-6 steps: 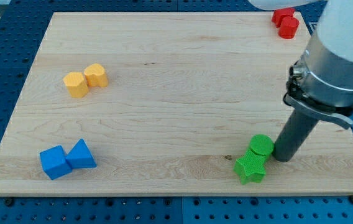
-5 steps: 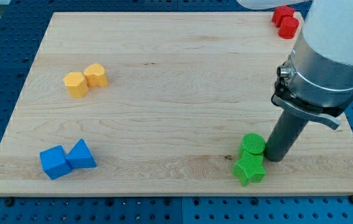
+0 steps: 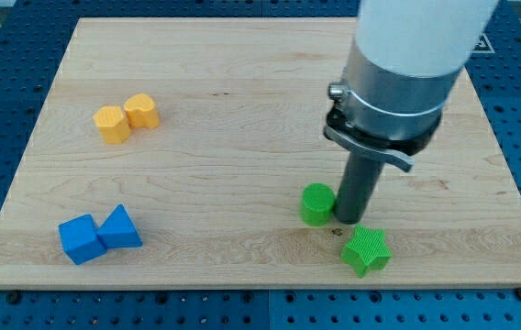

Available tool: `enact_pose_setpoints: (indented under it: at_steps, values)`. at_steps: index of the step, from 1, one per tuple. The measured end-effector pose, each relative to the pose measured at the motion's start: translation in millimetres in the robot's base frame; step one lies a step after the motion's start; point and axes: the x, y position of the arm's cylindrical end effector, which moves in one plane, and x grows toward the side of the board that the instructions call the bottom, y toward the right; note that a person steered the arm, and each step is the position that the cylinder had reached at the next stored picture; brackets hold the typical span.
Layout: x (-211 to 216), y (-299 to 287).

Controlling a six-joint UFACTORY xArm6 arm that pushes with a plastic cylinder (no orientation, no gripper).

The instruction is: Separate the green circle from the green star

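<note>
The green star point(image 3: 367, 250) sits just below-right of my tip point(image 3: 349, 219), apart from it. The green circle point(image 3: 316, 203) touches the tip's left. No jaws here, only a rod. The circle looks light, rigid, slidable; push its right flank.

Two green blocks point(image 3: 316, 203), two yellow point(image 3: 111, 124), two blue point(image 3: 81, 239).

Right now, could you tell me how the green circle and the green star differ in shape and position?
The green circle is a round cylinder; the green star has points. The circle sits higher and further to the view's left; the star lies nearer the board's bottom edge. My tip touches the circle's right side, while the star lies apart, below it. Both are the same green.
</note>
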Motion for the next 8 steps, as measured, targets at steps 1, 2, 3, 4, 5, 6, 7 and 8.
enact_pose_setpoints:
  at_steps: [1, 2, 3, 4, 5, 6, 7, 8]
  values:
    - [-4, -35]
    - [-4, -68]
    - [-4, -80]
    - [-4, -88]
    - [-4, -89]
    - [-9, -94]
    - [-34, -94]
    - [-41, -96]
